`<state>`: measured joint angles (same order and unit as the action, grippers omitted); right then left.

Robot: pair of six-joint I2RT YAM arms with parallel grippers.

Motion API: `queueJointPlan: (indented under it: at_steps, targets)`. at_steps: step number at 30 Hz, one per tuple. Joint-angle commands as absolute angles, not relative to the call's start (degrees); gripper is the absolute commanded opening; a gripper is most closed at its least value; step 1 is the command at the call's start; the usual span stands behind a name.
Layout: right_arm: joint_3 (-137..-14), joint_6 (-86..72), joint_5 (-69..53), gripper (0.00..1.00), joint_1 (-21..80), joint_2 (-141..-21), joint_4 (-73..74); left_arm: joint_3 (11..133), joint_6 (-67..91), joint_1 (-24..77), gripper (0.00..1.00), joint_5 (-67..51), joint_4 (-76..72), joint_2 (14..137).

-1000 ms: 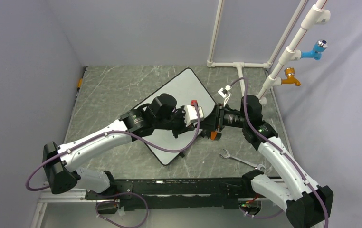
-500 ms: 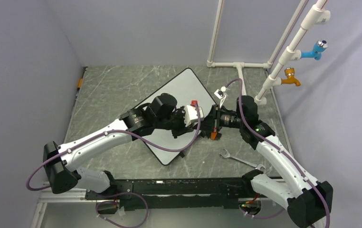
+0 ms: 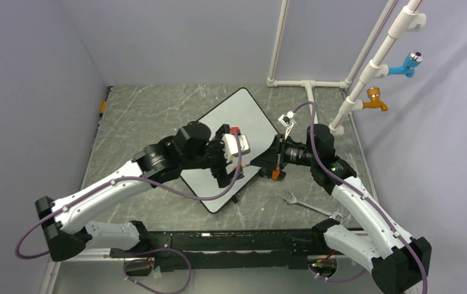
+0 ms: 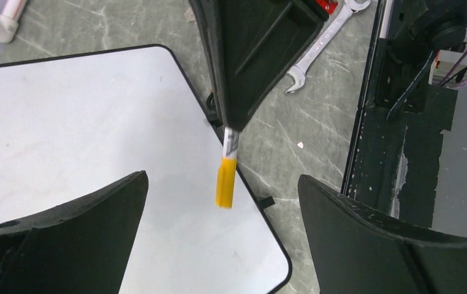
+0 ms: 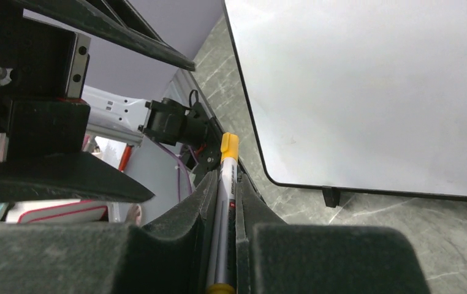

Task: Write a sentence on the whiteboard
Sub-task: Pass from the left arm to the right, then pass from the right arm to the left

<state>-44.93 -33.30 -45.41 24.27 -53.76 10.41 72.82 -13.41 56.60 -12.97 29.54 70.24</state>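
Note:
The whiteboard (image 3: 238, 113) lies tilted on the grey marble table, its white face (image 4: 84, 122) blank; no sentence shows on it. My right gripper (image 3: 268, 160) is shut on a grey marker (image 5: 225, 202) that lies lengthwise between its fingers. The marker's yellow-orange cap (image 4: 226, 182) sticks out past the fingertips, above the board's near right edge (image 5: 261, 159). My left gripper (image 4: 222, 180) faces that cap with its jaws wide open on either side, holding nothing. In the top view the left gripper (image 3: 230, 171) sits over the board's lower half.
A silver wrench (image 3: 307, 205) lies on the table to the right of the board, also seen as the wrench (image 4: 317, 52) from the left wrist. White pipes with a blue tap (image 3: 406, 64) and an orange tap (image 3: 375, 101) stand at the back right. A black rail (image 3: 231, 242) runs along the near edge.
The left gripper has opened wide and pulled back to the left, away from the marker. The right gripper has shut on the marker and keeps it.

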Motion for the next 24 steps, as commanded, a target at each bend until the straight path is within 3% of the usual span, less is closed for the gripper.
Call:
queueJointPlan:
  at_steps: [1,13,18,24]
  targets:
    - [-44.55,-33.37,-46.46,0.0,24.46,-51.21,5.05,70.29,-11.15,56.06,1.0,-11.13,31.01,63.02]
    - [-42.64,-37.66,-51.49,0.0,24.51,-47.94,-9.49,63.18,3.48,40.43,0.93,-34.02,21.12,47.82]
    - [-41.85,-42.38,-52.99,0.0,24.53,-47.96,-18.41,58.49,8.93,33.15,0.89,-40.85,14.72,47.98]
    - [-42.0,-46.45,-53.77,0.0,24.5,-50.7,-24.12,49.87,19.43,26.33,0.82,-52.81,-3.75,50.46]
